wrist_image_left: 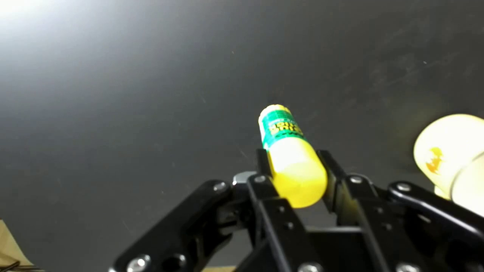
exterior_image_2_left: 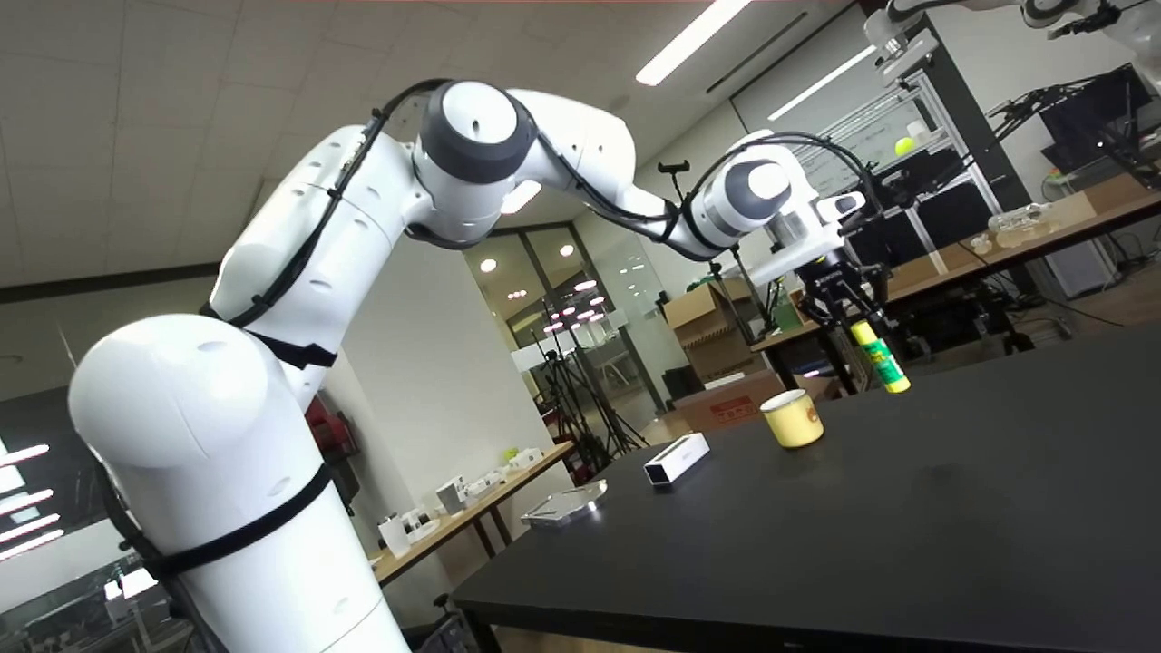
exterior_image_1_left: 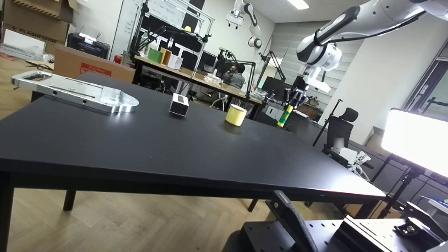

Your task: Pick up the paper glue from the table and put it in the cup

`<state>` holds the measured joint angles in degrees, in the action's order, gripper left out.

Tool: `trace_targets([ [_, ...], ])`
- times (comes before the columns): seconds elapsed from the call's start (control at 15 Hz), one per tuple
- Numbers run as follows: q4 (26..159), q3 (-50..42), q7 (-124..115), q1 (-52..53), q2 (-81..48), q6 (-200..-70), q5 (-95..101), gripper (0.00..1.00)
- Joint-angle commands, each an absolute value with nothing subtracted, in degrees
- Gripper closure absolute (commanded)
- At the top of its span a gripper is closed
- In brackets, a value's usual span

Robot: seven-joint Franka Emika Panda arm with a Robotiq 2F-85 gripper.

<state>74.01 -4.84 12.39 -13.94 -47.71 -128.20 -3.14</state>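
The glue stick (exterior_image_2_left: 880, 356) hangs above the tabletop (exterior_image_1_left: 175, 150), its upper end gripped by the claw (wrist_image_left: 295, 162), long axis slanting down. The cup (exterior_image_1_left: 236, 115), near the far edge in an exterior view, stands right of the claw in the wrist view; sideways carrying seems next.

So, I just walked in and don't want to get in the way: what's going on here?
A robot arm is handling a glue stick: its gripper has it pinched, tilted and clear of the table. The yellow cup stands upright on the table, off to one side, and the glue stick isn't in it yet. A black-and-white box sits on the table too.
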Motion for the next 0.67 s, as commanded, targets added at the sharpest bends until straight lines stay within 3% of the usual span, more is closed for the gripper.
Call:
trace_targets([
  [0.0,64.31,-4.19,7.86,-9.98,-48.17,-119.99,-1.38,0.91],
  [0.6,44.00,-2.67,2.94,-1.10,-58.07,-111.67,1.48,0.91],
])
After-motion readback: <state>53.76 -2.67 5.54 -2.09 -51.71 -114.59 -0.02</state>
